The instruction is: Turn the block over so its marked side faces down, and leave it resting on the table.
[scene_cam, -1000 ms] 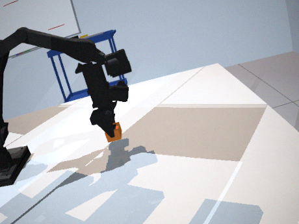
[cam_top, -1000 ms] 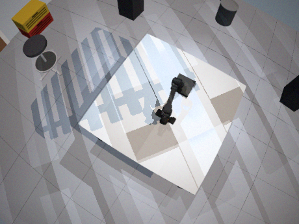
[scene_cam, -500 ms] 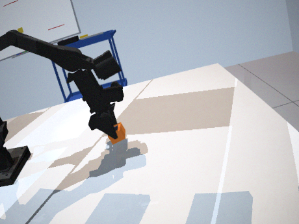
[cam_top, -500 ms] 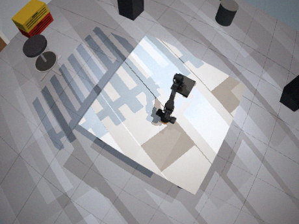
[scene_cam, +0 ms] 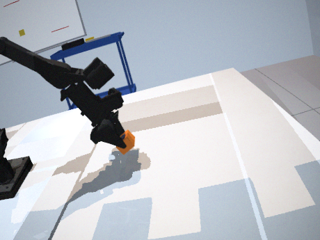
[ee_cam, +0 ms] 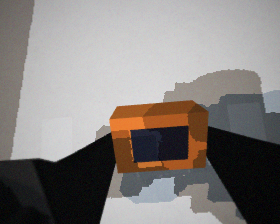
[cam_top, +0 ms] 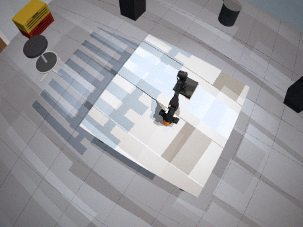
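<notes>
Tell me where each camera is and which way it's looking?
Top: high overhead, looking down at the pale patchwork table and grey floor; the whole black arm shows.
Exterior: beside the table, low, facing the wall with the whiteboard; arm and black gripper show, tilted.
Wrist: on the arm, looking along the black fingers at the small orange block with its dark square mark.
Shared: all three show the gripper clamped on the block.

Top view hangs high overhead, looking down; exterior stands low beside the tabletop (scene_cam: 195,137); wrist view peers close along the hand (ee_cam: 160,150); all share the tabletop.
</notes>
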Motion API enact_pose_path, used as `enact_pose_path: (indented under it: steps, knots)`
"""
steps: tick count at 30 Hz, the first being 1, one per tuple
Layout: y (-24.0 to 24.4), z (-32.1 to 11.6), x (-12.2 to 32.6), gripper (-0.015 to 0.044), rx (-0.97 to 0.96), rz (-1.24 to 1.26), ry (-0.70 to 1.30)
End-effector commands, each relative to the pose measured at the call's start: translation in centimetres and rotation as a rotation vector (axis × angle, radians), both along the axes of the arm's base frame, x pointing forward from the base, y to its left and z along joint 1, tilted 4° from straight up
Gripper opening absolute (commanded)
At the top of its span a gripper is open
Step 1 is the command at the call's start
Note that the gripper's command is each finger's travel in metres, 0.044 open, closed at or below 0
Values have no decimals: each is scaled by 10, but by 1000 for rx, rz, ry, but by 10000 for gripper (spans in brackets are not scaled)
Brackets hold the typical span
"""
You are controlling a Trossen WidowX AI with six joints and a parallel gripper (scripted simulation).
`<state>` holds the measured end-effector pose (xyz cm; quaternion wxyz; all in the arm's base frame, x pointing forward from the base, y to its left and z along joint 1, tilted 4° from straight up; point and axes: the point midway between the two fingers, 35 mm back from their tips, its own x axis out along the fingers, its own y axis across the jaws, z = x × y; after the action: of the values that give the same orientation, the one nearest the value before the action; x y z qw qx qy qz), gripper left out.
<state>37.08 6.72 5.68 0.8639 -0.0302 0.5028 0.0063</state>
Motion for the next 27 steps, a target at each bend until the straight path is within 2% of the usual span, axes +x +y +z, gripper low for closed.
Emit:
enact_pose_path:
  steps: [1,11,27]
  knots:
    - [0,4,-2,0,0,3,-73]
    - [0,3,-2,0,3,4,-119]
    - [3,-25,14,0,13,23,-352]
